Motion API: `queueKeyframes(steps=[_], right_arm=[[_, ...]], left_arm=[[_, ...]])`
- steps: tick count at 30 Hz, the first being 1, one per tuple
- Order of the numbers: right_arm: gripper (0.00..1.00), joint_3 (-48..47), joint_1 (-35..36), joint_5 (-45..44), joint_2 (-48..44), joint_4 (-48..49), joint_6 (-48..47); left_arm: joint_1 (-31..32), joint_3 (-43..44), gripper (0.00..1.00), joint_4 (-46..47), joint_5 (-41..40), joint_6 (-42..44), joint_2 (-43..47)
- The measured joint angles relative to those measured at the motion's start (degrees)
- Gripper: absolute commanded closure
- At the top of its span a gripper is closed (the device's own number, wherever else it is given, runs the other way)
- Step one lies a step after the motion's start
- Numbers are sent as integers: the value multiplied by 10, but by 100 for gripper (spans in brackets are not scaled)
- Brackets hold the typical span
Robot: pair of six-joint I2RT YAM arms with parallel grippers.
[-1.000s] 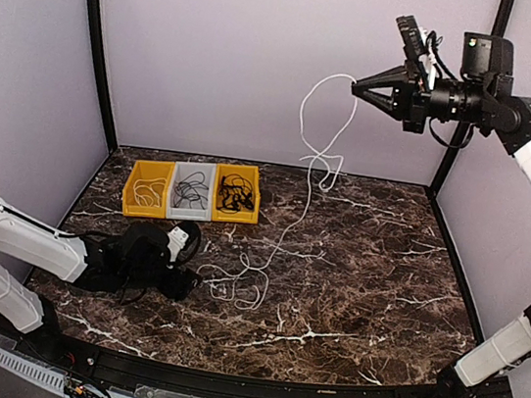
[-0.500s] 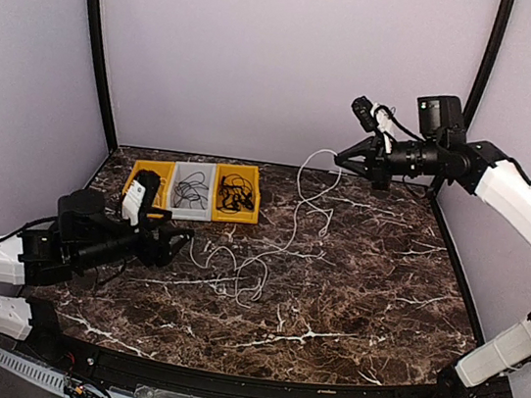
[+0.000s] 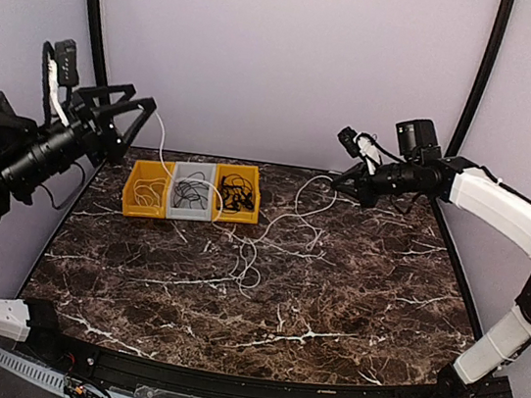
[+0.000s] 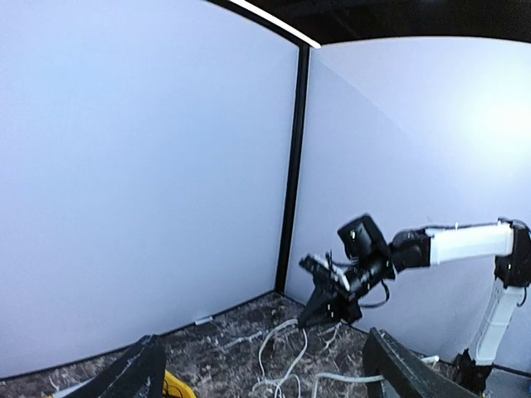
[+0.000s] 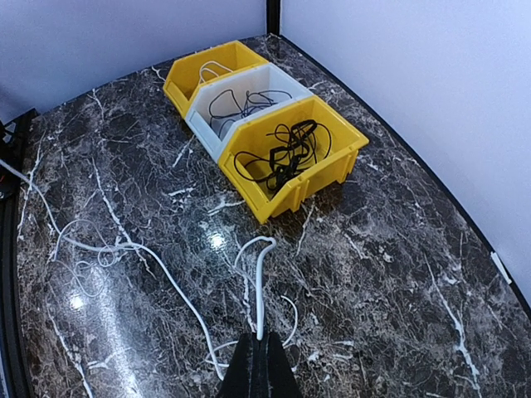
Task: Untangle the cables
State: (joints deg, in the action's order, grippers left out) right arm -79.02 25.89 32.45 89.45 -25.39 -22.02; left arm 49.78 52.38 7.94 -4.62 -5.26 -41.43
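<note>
A long white cable [image 3: 259, 248] lies in loose loops across the marble table [image 3: 350, 300]. My right gripper [image 3: 338, 187] is well above the table at the back right, shut on one end of this cable [image 5: 259, 290]; its jaws [image 5: 259, 352] are pressed together. My left gripper [image 3: 136, 121] is raised high at the left with its jaws wide apart [image 4: 265, 373]. A strand of the white cable [image 3: 162, 145] rises to it and lies against one finger [image 4: 398, 369]. More cables sit in three bins.
Three bins stand in a row at the back left: a yellow bin [image 3: 146, 187] with a white cable, a grey bin [image 3: 192, 189] with dark cables, a yellow bin [image 5: 290, 153] with black cables. Purple walls and black corner posts enclose the table.
My left arm rose from the table to the upper left, drawing a strand of the white cable up. My right gripper came down partway toward the table, still holding the cable.
</note>
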Motion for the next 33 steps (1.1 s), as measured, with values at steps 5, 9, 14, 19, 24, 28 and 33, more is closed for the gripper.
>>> queueKeyframes(steps=[5,9,14,19,24,28,33], right_arm=[[100,17,-1,-28,22,3,-2],[100,30,-6,-45,35,6,-3],[100,33,-8,-71,36,14,-5],[100,39,-21,-109,54,31,-18],[100,50,-64,-132,113,46,-19],[100,53,-88,-153,159,45,-23],[100,60,-93,-149,162,37,-31]], left_arm=[[0,174,15,-22,-21,24,-33],[0,290,15,-41,-37,44,-54],[0,322,15,-58,-68,65,-61],[0,335,16,-82,-78,73,-94],[0,479,16,-129,-81,79,-165],[0,525,16,-137,-81,79,-166],[0,477,16,-123,-87,83,-123]])
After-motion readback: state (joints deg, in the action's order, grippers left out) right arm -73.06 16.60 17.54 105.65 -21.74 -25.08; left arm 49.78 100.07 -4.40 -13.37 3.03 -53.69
